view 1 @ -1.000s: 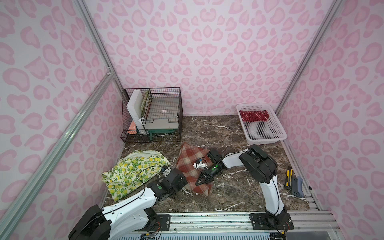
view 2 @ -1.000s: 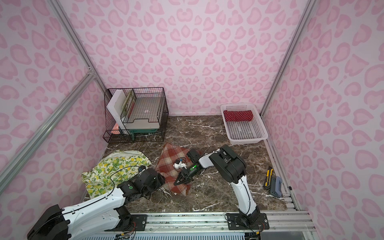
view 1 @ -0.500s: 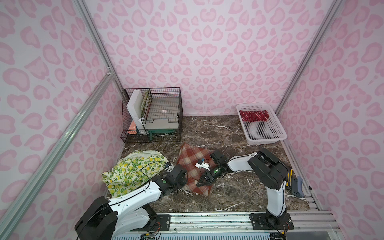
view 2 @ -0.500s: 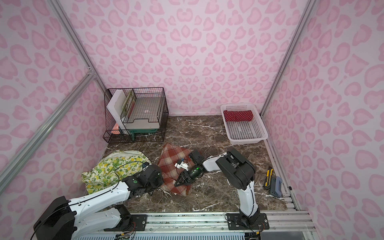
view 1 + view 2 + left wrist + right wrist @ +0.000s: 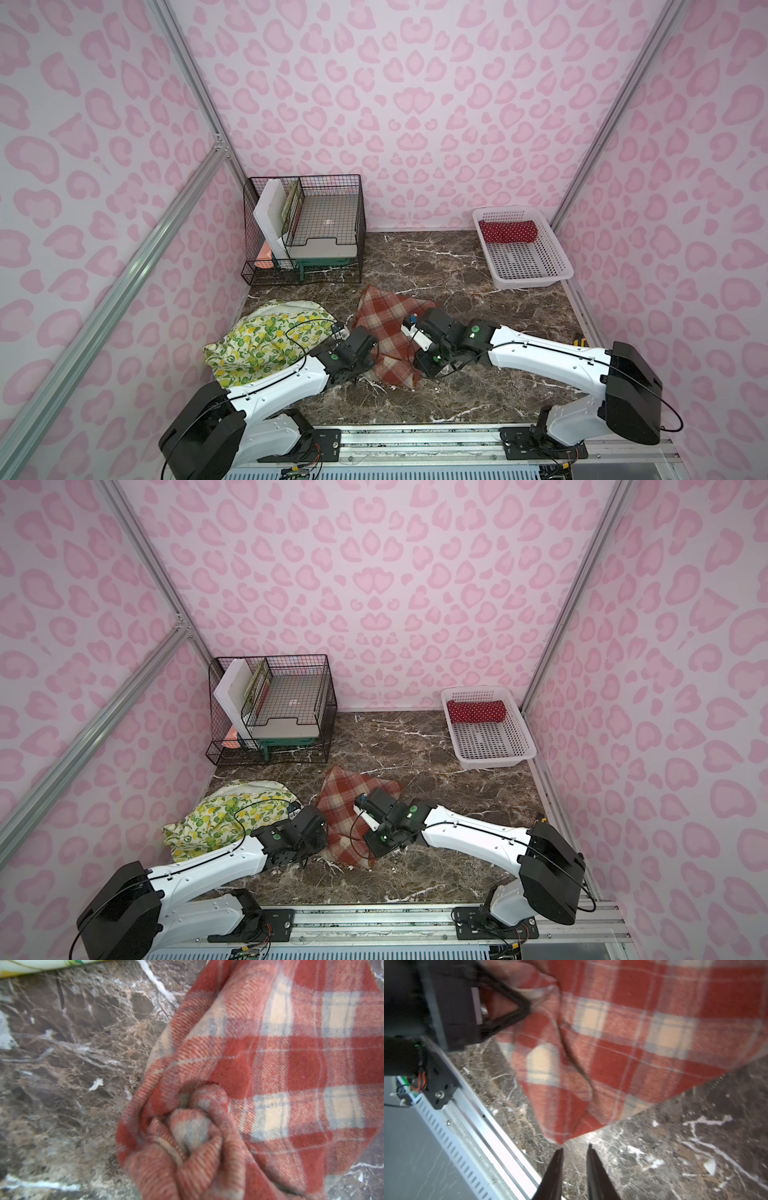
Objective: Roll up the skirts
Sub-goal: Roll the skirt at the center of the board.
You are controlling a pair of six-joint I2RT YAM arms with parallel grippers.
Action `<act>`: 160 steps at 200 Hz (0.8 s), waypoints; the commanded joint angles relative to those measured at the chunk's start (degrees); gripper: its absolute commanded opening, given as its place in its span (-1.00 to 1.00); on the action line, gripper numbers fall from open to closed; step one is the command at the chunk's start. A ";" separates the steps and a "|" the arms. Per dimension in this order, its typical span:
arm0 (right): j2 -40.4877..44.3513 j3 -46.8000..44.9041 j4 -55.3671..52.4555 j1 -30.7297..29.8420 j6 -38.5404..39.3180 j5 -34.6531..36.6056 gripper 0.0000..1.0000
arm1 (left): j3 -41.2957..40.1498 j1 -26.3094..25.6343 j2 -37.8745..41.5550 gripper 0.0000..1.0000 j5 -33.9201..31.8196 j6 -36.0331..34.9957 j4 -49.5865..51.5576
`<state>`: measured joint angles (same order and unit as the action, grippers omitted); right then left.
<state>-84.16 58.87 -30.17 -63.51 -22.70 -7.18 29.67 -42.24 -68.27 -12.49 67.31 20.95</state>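
Observation:
The plaid skirt (image 5: pixel 386 320) lies spread on the marble table, its near end rumpled. My left gripper (image 5: pixel 368 353) is at its near left edge. In the left wrist view, bunched plaid (image 5: pixel 187 1136) covers the jaws. In the right wrist view, its finger (image 5: pixel 525 1006) presses into the cloth. My right gripper (image 5: pixel 575 1147) is nearly shut with nothing in it, just off the skirt's near corner (image 5: pixel 560 1138). The lemon skirt (image 5: pixel 257 340) lies crumpled at the left. The red dotted skirt (image 5: pixel 507 231) sits rolled in the white basket (image 5: pixel 536 274).
A black wire rack (image 5: pixel 307 224) with white boards stands at the back left. A small tool (image 5: pixel 579 341) lies at the table's right edge. The aluminium rail (image 5: pixel 415 436) runs along the front edge, close behind both grippers.
My left gripper has moved onto the plaid skirt's near edge and shut on it. My right gripper opened, came off the cloth, drew back to the near corner and closed again.

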 commanded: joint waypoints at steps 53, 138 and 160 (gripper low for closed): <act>-6.31 0.48 14.42 -4.43 3.54 0.42 -0.67 | 0.64 0.14 -0.63 -1.00 0.32 -0.71 2.83; -11.67 -7.83 17.03 -3.38 4.17 7.50 0.05 | -0.17 0.14 0.59 -1.00 0.33 -0.31 2.24; -13.02 -9.17 16.50 -4.29 4.30 8.00 0.20 | -0.47 0.14 1.23 -1.00 0.25 -0.41 1.81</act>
<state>-95.48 51.40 -7.86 -67.18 -18.15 -3.18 29.63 -42.22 -67.46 -11.90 67.35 20.43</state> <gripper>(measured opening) 0.553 0.133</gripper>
